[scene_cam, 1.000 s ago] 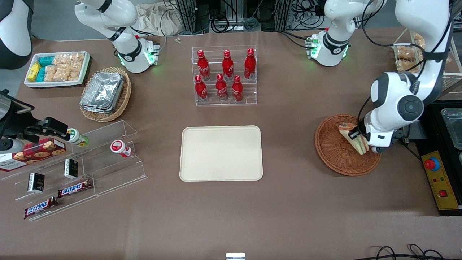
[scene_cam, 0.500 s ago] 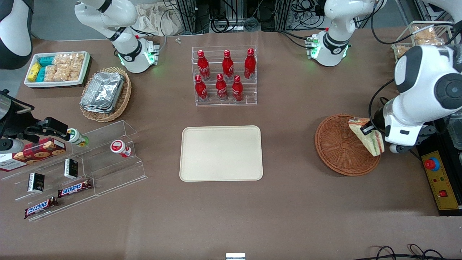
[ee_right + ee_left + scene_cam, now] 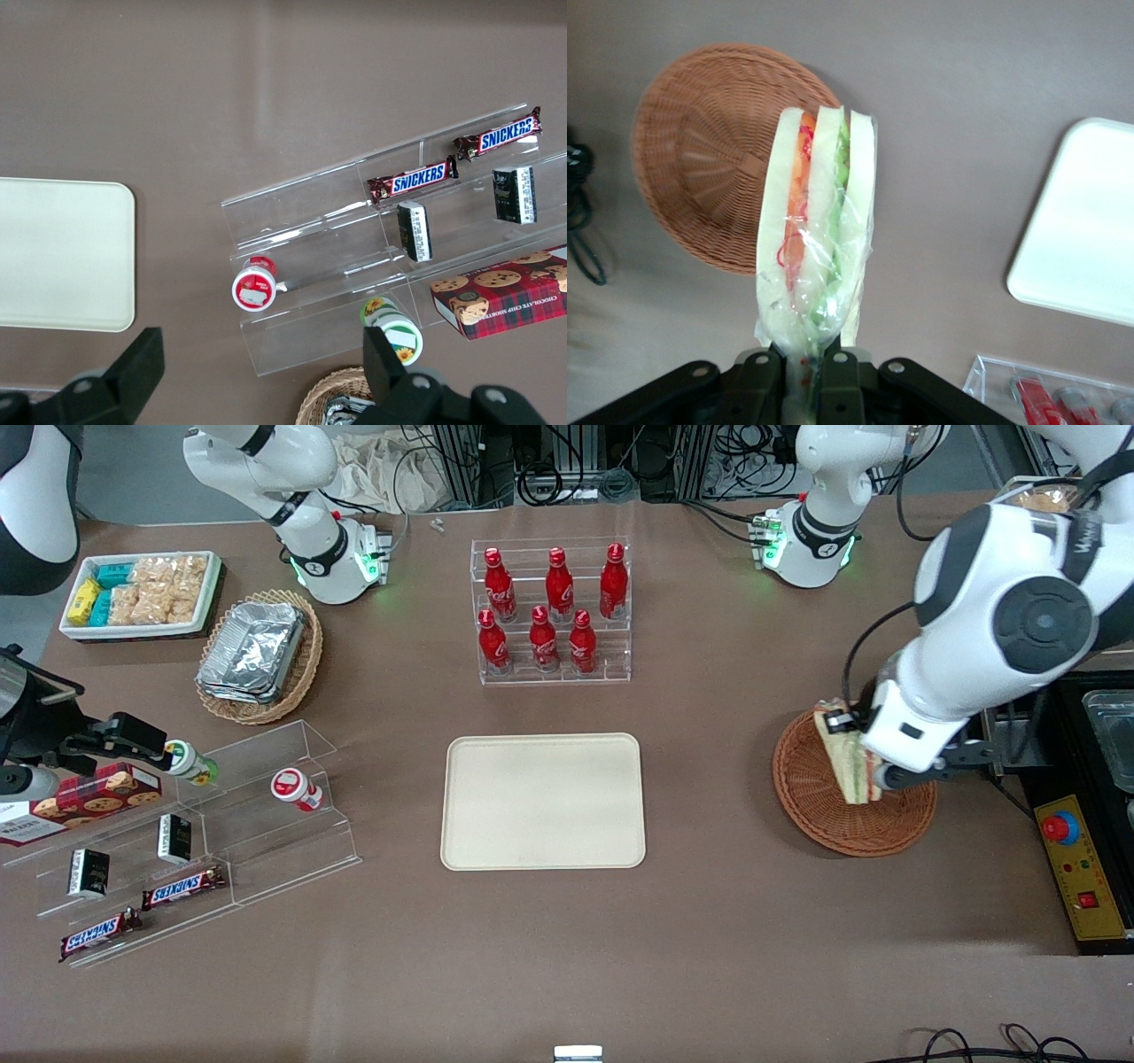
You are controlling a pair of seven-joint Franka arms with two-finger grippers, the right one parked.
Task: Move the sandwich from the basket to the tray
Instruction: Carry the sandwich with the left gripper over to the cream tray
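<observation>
Jaws pressed together on the narrow end of the sandwich point(image 3: 815, 239), pinching its clear wrap and bread between the two black fingers point(image 3: 833, 376). Gripper point(image 3: 861, 766) hangs in the air over the basket point(image 3: 819, 815), at the working arm's end of the table. Sandwich held clear of the wicker, not touching it; wedge stands on edge with pale bread slices outermost, orange filling in one gap, green in the other, wrap crinkled around it. In the wrist view the basket point(image 3: 700, 159) lies below the wedge, round, reddish-brown, nothing in it. Tray point(image 3: 543, 801) sits well apart from the basket, toward the table's middle, flat, cream-beige, bare; one rounded corner of it also shows in the wrist view point(image 3: 1090, 230). Farther from the front camera than the tray: a clear tiered rack with six red bottles point(image 3: 551, 611). Toward the parked arm's end: a tan wicker basket holding foil containers point(image 3: 255, 654), a white tray of snack packets point(image 3: 142, 593), a clear stepped shelf point(image 3: 266, 824) with two chocolate bars point(image 3: 182, 886), small dark boxes and a red-capped jar point(image 3: 295, 788).
</observation>
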